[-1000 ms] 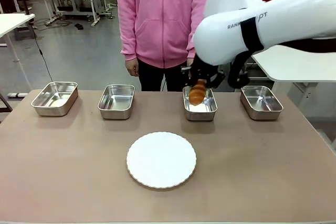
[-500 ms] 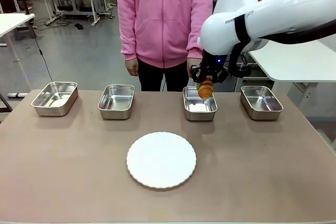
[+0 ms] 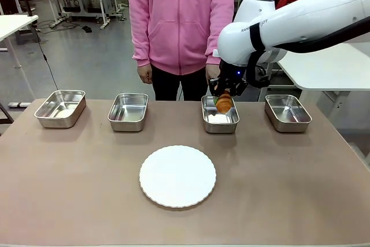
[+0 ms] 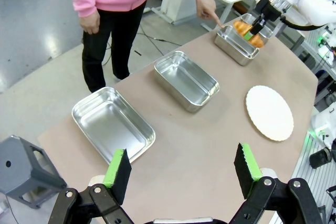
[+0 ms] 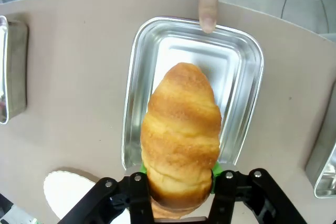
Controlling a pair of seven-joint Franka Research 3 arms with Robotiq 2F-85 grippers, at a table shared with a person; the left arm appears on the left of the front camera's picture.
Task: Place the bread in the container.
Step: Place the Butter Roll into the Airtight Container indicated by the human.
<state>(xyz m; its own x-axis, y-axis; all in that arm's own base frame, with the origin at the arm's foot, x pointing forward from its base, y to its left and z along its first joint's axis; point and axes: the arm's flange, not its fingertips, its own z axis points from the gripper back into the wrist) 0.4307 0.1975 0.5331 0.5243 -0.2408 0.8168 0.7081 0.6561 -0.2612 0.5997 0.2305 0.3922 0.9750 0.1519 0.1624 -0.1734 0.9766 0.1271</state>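
The bread (image 3: 224, 104) is a golden-brown croissant, held upright between the fingers of my right gripper (image 3: 223, 98), which is shut on it. It hangs just above the third steel container (image 3: 219, 128) from the left. In the right wrist view the bread (image 5: 181, 129) points down at the container (image 5: 173, 45) with green pads pressed to both its sides. A person's finger (image 5: 208, 3) touches the container's far rim. My left gripper (image 4: 181, 174) is open and holds nothing, well above the table's left end; from there I see the bread (image 4: 247, 29) over the container (image 4: 233, 45).
Three more steel pans (image 3: 60, 108) (image 3: 128, 111) (image 3: 287, 112) stand in the same row along the far edge. A round white plate (image 3: 177, 176) lies at mid-table. A person in a pink hoodie (image 3: 179, 15) stands behind the row.
My right arm has drawn back and swung the bread slightly right, then lowered it over the third pan. The bread stays in the gripper.
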